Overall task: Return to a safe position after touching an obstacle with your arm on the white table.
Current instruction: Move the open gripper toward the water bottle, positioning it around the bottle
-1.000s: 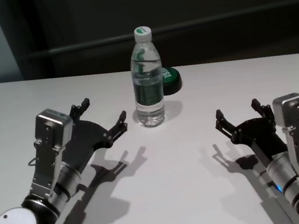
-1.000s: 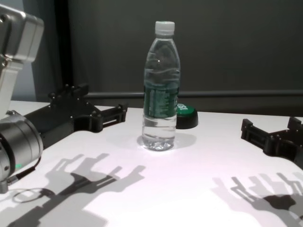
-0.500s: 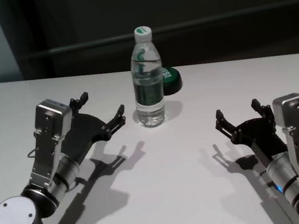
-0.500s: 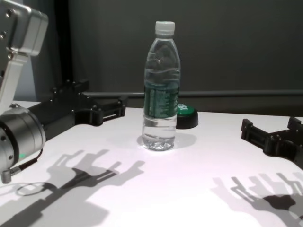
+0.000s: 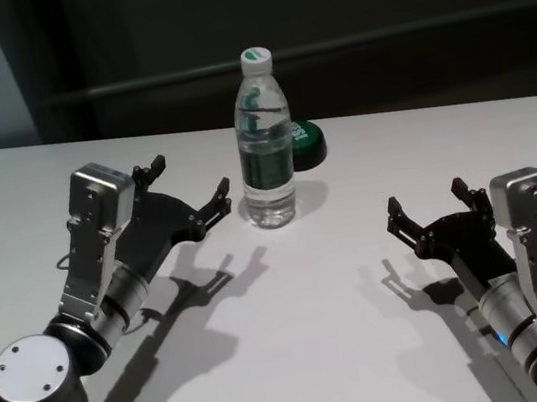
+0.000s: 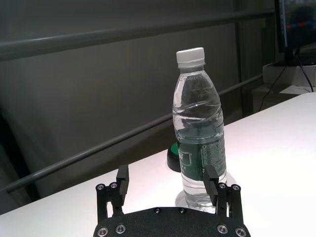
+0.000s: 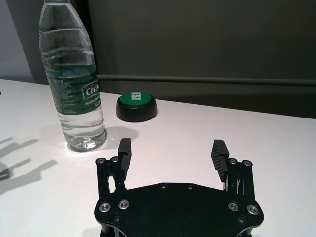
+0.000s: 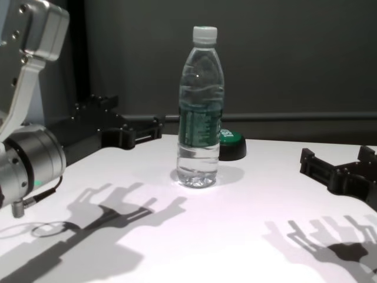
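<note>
Change: since a second ago the left gripper (image 5: 189, 190) has lifted and swung in toward the bottle; right arm unchanged, bottle not displaced.
Right gripper (image 5: 429, 205): nearest, toward the desk's near right corner, low over the white table (image 5: 309, 336); fingers spread apart, nothing between them; parked, well apart from the bottle.
Left gripper: near-left part of the desk, raised off the surface, fingers spread wide and empty; the tip nearer the bottle sits just beside its lower body. Contact cannot be confirmed; the chest view shows a gap.
Obstacle: clear water bottle (image 5: 265, 141), white cap, dark green label band; upright near the middle of the desk toward the far edge.
Handling (judgement): looks mostly full, so moderately heavy at the base but tall and narrow, tippy if pushed high. Thin plastic wall, smooth, likely slippery and dents under squeeze. If a hold were needed, take it across the label band (image 6: 202, 159), where the body is straight.
Puck: low black puck with green top (image 5: 304, 142) just behind the bottle toward the far edge.
Next (judgement): keep moving the left arm in until it touches the bottle, then draw it back toward the near-left corner, clear of the bottle.
</note>
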